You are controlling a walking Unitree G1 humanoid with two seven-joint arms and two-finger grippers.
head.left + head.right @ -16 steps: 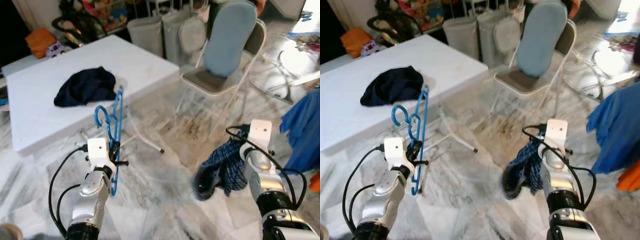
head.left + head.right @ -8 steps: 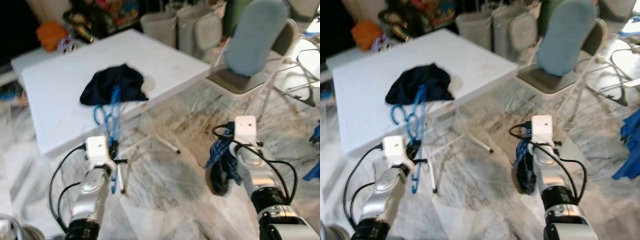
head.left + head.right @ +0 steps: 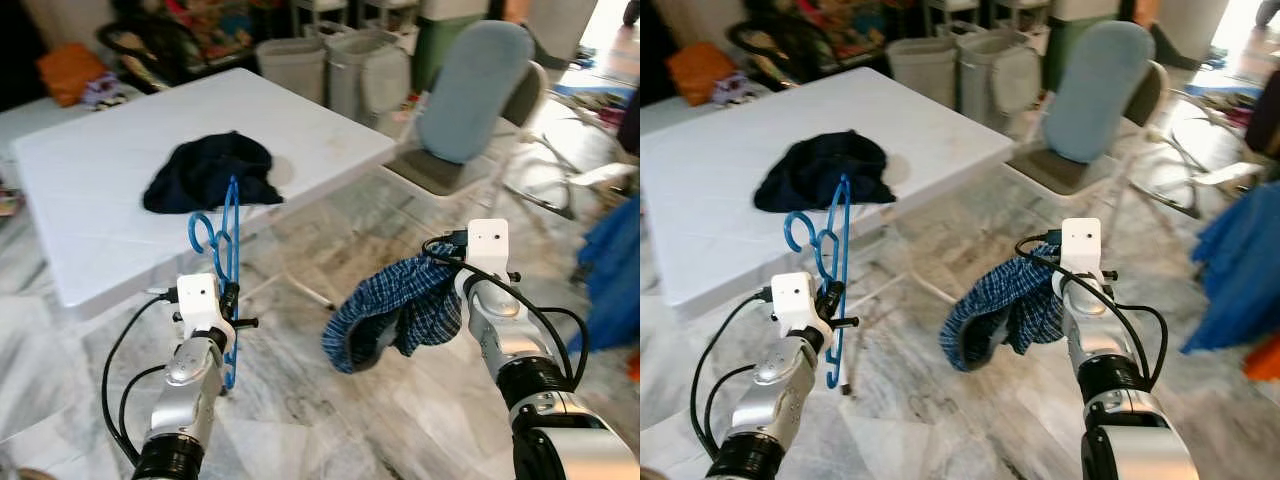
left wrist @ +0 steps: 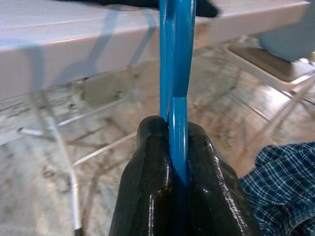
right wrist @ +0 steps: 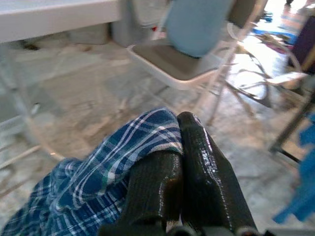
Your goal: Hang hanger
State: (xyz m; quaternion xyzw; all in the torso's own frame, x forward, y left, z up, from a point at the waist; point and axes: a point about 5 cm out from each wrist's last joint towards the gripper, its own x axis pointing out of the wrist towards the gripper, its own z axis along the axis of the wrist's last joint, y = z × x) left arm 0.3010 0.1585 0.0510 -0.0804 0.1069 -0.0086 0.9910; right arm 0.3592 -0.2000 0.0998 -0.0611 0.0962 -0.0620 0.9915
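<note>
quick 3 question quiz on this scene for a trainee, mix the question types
1. True or false: the left gripper is shut on the blue hanger.
2. What does the right gripper hold? A) a towel B) a blue plaid garment C) nothing
3. Fill in: the dark navy garment lies on the white ____.

Key: 1 true. 2 B. 3 table.
</note>
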